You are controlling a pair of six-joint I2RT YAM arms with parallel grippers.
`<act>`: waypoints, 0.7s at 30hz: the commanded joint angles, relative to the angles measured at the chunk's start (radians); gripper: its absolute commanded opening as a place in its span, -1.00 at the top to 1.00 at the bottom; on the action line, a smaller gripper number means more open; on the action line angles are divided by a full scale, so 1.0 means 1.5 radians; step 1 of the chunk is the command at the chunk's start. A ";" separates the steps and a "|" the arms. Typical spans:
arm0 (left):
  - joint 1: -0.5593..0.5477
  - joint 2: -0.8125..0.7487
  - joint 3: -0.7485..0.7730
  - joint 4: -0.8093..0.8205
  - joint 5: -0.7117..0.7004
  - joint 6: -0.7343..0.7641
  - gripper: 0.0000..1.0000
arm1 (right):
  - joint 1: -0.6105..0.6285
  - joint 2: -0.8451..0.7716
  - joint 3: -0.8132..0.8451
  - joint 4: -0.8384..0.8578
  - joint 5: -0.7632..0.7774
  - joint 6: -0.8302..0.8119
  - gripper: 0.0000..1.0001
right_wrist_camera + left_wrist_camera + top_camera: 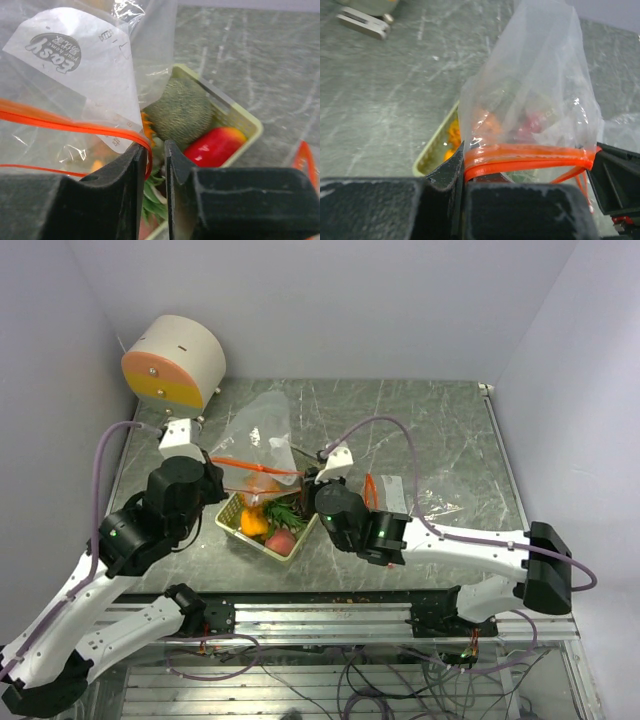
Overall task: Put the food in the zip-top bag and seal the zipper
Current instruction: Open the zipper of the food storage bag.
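A clear zip-top bag [262, 435] with an orange zipper [255, 468] hangs mouth-down over a pale green basket [228, 525]. The basket holds the food: an orange fruit [252, 522], a green sprig [286, 512] and a red piece [282, 541]. The right wrist view shows a netted melon [182, 112] and the red piece [215, 146]. My left gripper [215, 476] is shut on the zipper's left end [470, 167]. My right gripper [312, 480] is at the zipper's right end. Its jaws stand a narrow gap apart [157, 155], with the zipper end [148, 150] against the left finger.
A second clear bag [395, 490] with an orange zipper lies on the marble table right of my right gripper. A round cream and orange drum [175, 362] stands at the back left. White walls close in the table at the back and sides.
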 commanded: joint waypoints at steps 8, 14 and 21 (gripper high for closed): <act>0.006 0.000 0.075 -0.146 -0.173 0.011 0.86 | -0.042 0.072 0.036 0.042 -0.048 0.027 0.55; 0.006 0.005 0.044 -0.130 -0.151 0.005 0.86 | -0.049 0.071 0.045 0.099 -0.339 -0.100 -0.11; 0.006 0.006 0.024 -0.084 -0.151 0.011 0.86 | -0.044 -0.062 -0.006 0.126 -0.546 -0.115 -0.54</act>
